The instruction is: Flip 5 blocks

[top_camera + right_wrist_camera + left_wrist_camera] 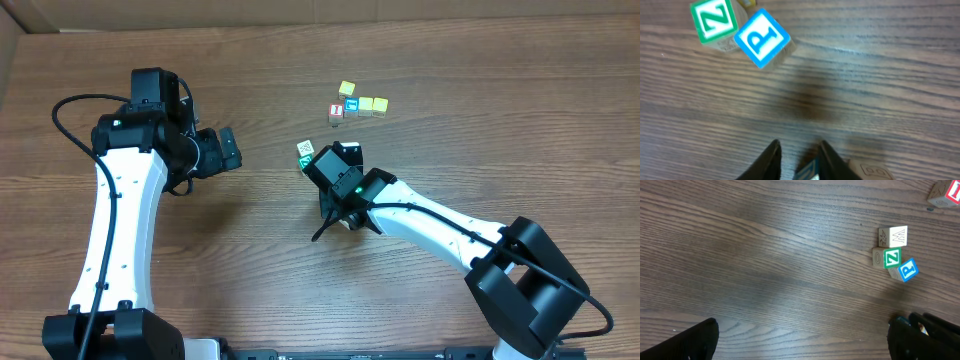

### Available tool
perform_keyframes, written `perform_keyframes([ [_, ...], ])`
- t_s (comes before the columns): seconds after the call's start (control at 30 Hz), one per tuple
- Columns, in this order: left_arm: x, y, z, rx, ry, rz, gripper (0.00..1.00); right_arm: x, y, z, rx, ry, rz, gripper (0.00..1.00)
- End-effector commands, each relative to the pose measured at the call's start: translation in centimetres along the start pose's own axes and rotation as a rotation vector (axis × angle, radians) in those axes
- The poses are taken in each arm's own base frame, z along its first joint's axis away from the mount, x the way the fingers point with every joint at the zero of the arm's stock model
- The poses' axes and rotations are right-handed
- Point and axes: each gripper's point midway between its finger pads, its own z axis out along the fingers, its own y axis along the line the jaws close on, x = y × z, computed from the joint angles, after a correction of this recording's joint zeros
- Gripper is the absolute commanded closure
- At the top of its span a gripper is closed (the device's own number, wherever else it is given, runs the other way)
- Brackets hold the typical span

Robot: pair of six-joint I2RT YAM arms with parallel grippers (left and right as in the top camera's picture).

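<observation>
Your Z block (715, 20) lies green face up on the worktop (765, 265), near the middle of the table. The P block (761, 37) touches its corner, blue letter up and turned at an angle to it. In the left wrist view a whitish block (893, 236) with faint line marks sits just beside the Z block, on the side away from the P block. From overhead, the right arm covers the P block, and the whitish block and the Z block show at its left edge. The right tool (797, 145) hangs low over bare wood near the Z and P blocks, with its two dark fingers (772, 160) drawn narrow. A small teal-edged piece shows between them at the bottom edge of the right wrist view, but you cannot tell whether it is gripped. A tan block (872, 170) with faint marks lies just beside the right-hand finger. Well apart from this cluster, toward the far side of the worktop, a second group sits close together. It holds a red-faced cube (336, 112), a teal cube (351, 103) and three yellow cubes (366, 104). The left tool (228, 148) hangs over bare wood well to the left of the Z block, with its jaws spread wide and nothing between them.
</observation>
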Motion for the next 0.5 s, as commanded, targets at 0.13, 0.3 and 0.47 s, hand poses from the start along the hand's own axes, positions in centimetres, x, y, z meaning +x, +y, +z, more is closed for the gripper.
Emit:
perform_keyframes([
  [0.13, -0.6, -0.3, -0.2, -0.001, -0.016, -0.005, 0.00, -0.5, 0.3, -0.4, -0.017, -0.023, 0.005, 0.78],
  [0.3, -0.6, -0.3, -0.2, -0.001, -0.015, -0.005, 0.00, -0.4, 0.3, -0.4, -0.023, -0.015, 0.008, 0.89],
  [0.47, -0.6, -0.3, -0.2, -0.001, -0.016, -0.005, 0.00, 2.0, 4.3, -1.1, -0.228, 0.099, -0.117, 0.96],
])
